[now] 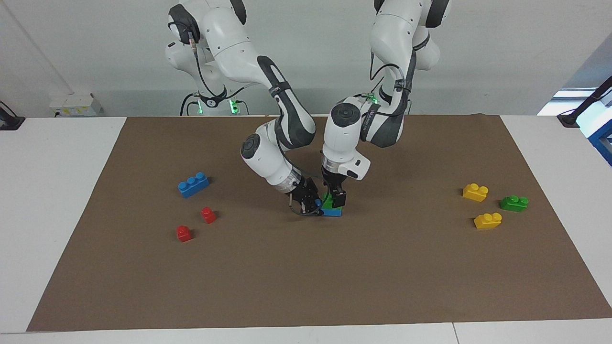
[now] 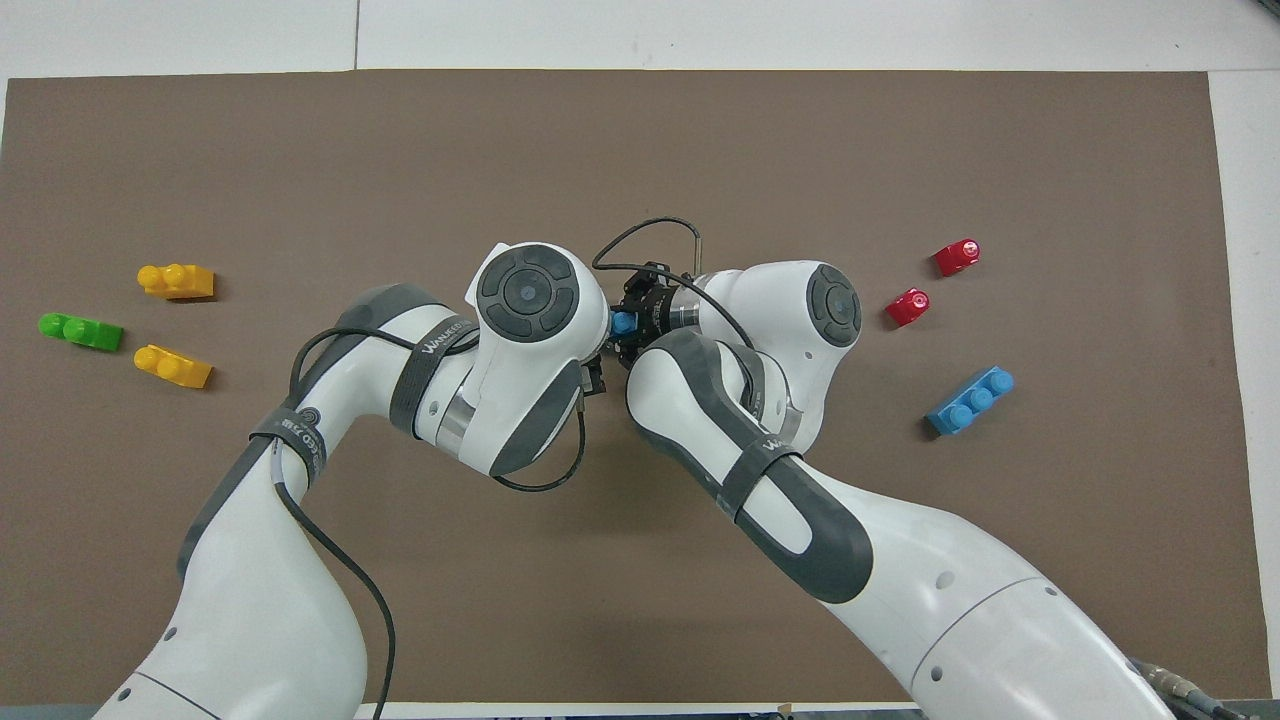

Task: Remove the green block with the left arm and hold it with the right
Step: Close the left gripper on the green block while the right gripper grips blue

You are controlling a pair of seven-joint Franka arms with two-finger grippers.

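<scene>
green block (image 1: 328, 202) mostly hidden by left gripper (image 1: 334, 197); unseen overhead under left wrist

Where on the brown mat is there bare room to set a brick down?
Bare: the mat along the edge farthest from the robots. Crowded: the middle, where both grippers meet at the green block, and the loose bricks at each end.
</scene>
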